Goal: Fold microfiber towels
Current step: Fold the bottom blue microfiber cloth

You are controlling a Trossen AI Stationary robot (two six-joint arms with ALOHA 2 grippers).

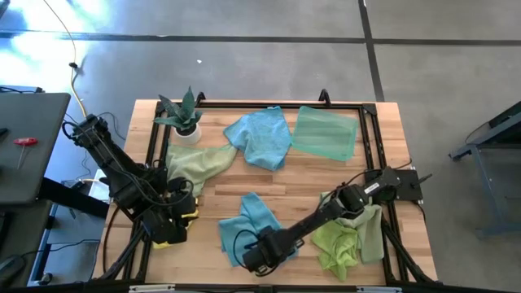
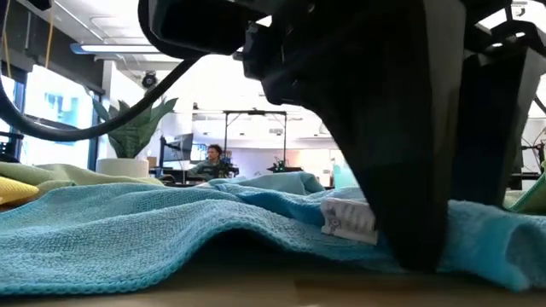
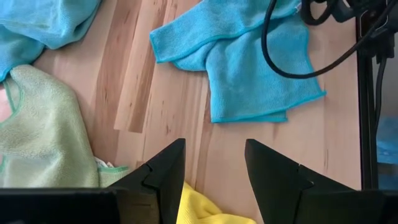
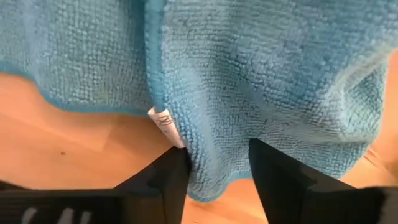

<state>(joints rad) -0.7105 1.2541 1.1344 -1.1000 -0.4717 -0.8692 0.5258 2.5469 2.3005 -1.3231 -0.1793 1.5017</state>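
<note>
Reaching down onto the crumpled blue towel (image 1: 248, 226) at the near edge of the table (image 1: 313, 175), our right gripper (image 1: 262, 259) has its fingers (image 4: 163, 180) parted around a fold of that cloth, with the blue pile bulging between them and a small white label (image 4: 166, 126) showing just beside one finger. From the low view we see the same towel (image 2: 171, 226) lying rumpled on the wood, the dark gripper body pressing into it next to the white tag (image 2: 348, 219).

Beside this towel, toward the left arm, our left gripper (image 1: 172, 226) hovers with its fingers (image 3: 163, 176) spread apart over bare wood, a yellow towel (image 3: 199, 208) directly under it.

On the other side of the blue towel, a lime green towel (image 1: 346, 236) sits bunched under the right arm.

Farther back from the blue towel, a pale sage green towel (image 1: 195, 163) lies spread out, and beyond it stands a small spiky plant (image 1: 183, 114) in a white pot. A second blue towel (image 1: 260, 137) and a flat mint green towel (image 1: 324, 133) lie well apart from the near one, by the table's far edge.
</note>
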